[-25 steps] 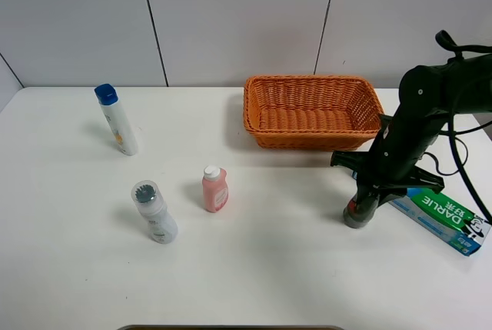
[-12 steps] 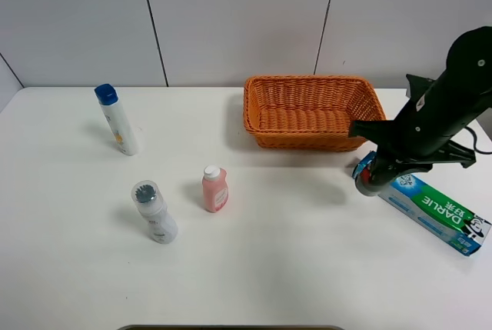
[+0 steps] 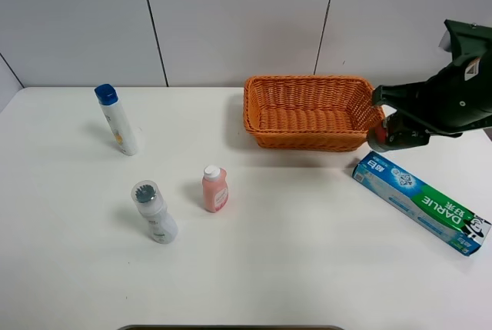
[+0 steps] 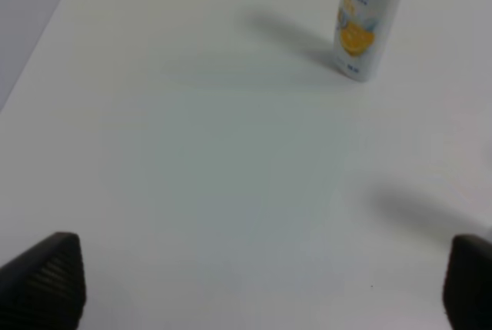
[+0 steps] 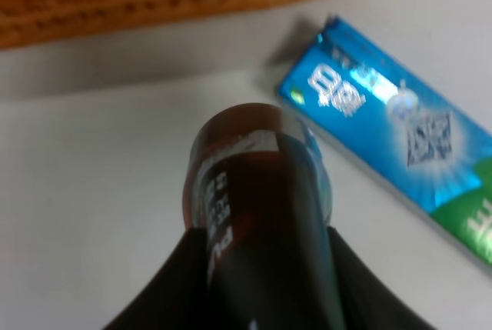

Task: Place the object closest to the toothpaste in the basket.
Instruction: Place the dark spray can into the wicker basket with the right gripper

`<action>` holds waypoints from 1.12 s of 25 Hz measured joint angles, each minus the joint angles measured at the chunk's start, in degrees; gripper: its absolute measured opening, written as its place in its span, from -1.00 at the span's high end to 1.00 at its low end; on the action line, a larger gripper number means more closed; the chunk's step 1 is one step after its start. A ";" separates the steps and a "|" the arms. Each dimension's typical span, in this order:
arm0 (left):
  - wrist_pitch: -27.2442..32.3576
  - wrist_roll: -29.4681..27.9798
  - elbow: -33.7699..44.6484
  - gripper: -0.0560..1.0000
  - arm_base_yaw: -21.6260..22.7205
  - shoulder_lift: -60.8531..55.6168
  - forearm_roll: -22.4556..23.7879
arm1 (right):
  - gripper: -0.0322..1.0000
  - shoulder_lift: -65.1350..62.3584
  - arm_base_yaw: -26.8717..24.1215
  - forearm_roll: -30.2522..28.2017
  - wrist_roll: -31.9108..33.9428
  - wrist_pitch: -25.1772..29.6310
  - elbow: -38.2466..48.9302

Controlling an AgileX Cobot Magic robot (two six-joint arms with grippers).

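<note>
table (image 3: 292, 268): white, smooth, matt, flat; carries everything listed except the brown bottle.
basket (image 3: 311, 138): orange wicker, tightly woven, rectangular with rounded corners and sloping walls; stands at the back of the table, right of centre; nothing visible inside.
toothpaste box (image 3: 421, 202): long flat carton, glossy, blue at one end and green at the other, white lettering; lies flat and slantwise, right of the basket and nearer the front, its blue end near the basket's front right corner.
brown bottle (image 3: 382, 136): small cylinder, dark brown, glossy, with a white printed label; held clear of the table at the basket's right end wall, above the blue end of the toothpaste box; in the high view it sits outside the rim.
right fingers (image 5: 169, 284): black, pinching the brown bottle from both sides.
right arm (image 3: 446, 99): black, bulky, reaching in from the right edge.
left fingers (image 4: 46, 280): black, ribbed tips, spread wide, nothing between them; bare table below.
white bottle (image 3: 117, 121): tall, slim, blue cap, yellow-orange print; upright at back left.
pink bottle (image 3: 214, 189): small, squat, white cap; centre left.
grey bottle (image 3: 154, 212): rounded, clear domed cap; left of the pink bottle, apart from it.
</note>
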 joint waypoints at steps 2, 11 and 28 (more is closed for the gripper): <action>0.00 0.00 0.00 -0.88 0.00 0.00 0.00 | 0.32 -0.44 0.00 0.00 -2.44 -2.43 0.00; 0.00 0.00 0.00 -0.88 0.00 0.00 0.00 | 0.32 0.94 0.00 0.00 -6.66 -13.58 -2.84; 0.00 0.00 0.00 -0.88 0.00 0.00 0.00 | 0.32 26.44 0.00 0.00 -9.77 -13.08 -24.47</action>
